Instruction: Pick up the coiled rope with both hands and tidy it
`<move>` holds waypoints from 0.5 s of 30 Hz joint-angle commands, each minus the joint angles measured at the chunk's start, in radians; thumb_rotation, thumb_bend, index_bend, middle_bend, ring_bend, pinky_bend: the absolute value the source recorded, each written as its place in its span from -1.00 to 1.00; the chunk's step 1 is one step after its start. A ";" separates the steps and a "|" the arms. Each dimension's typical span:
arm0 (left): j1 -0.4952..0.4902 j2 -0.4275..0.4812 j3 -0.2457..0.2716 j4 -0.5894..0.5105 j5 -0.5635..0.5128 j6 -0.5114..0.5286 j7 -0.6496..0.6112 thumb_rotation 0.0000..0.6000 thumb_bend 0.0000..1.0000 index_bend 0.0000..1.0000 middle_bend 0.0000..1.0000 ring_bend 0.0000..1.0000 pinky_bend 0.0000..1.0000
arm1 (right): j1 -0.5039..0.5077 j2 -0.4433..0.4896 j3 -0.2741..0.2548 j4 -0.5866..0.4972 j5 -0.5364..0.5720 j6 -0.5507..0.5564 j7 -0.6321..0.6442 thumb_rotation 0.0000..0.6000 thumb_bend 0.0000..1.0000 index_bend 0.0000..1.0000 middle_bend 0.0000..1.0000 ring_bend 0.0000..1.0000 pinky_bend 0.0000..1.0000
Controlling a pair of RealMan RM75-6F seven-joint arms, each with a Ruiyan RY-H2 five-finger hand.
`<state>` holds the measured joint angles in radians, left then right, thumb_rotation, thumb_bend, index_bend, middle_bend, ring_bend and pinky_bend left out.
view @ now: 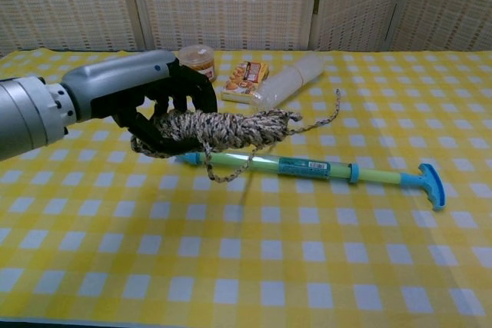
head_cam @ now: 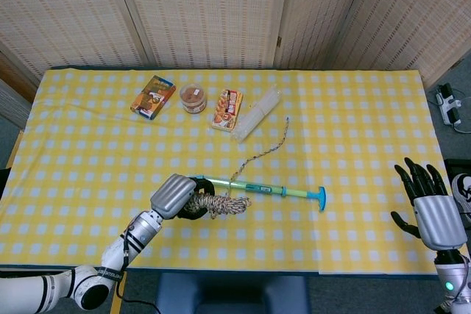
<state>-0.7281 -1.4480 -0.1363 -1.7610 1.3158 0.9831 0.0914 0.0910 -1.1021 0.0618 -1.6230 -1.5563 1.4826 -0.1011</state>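
Observation:
My left hand grips the coiled rope, a speckled tan and white bundle, and holds it up off the table above the near end of the green and blue stick. A loose tail of the rope trails back across the stick toward the clear tube. My right hand hovers at the table's right edge in the head view, fingers spread and holding nothing; the chest view does not show it.
A green stick with a blue T-handle lies across the table's middle. At the back stand a snack box, a brown jar, a candy pack and a clear tube.

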 commanded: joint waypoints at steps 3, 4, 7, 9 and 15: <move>0.006 0.085 0.067 -0.142 0.122 -0.033 -0.072 1.00 0.04 0.25 0.23 0.15 0.40 | 0.035 -0.004 -0.003 0.000 -0.020 -0.045 -0.012 1.00 -0.47 -1.00 -1.00 -0.80 -1.00; 0.005 0.104 0.081 -0.164 0.143 -0.045 -0.085 1.00 0.04 0.25 0.23 0.16 0.40 | 0.041 -0.005 -0.003 0.000 -0.022 -0.053 -0.015 1.00 -0.47 -1.00 -1.00 -0.79 -1.00; -0.005 0.160 0.125 -0.224 0.209 -0.085 -0.136 1.00 0.04 0.25 0.23 0.16 0.41 | 0.064 -0.005 -0.001 -0.003 -0.029 -0.081 -0.025 1.00 -0.47 -1.00 -1.00 -0.79 -1.00; -0.014 0.193 0.153 -0.255 0.256 -0.109 -0.172 1.00 0.04 0.25 0.23 0.16 0.41 | 0.082 -0.006 0.003 -0.005 -0.033 -0.099 -0.028 1.00 -0.47 -1.00 -1.00 -0.78 -1.00; -0.017 0.216 0.175 -0.264 0.325 -0.097 -0.197 1.00 0.04 0.25 0.23 0.16 0.41 | 0.149 -0.017 0.013 -0.015 -0.061 -0.163 -0.036 1.00 -0.47 -1.00 -0.96 -0.76 -1.00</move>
<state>-0.7445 -1.2337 0.0406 -2.0256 1.6396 0.8793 -0.1043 0.2246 -1.1145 0.0713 -1.6339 -1.6061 1.3336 -0.1350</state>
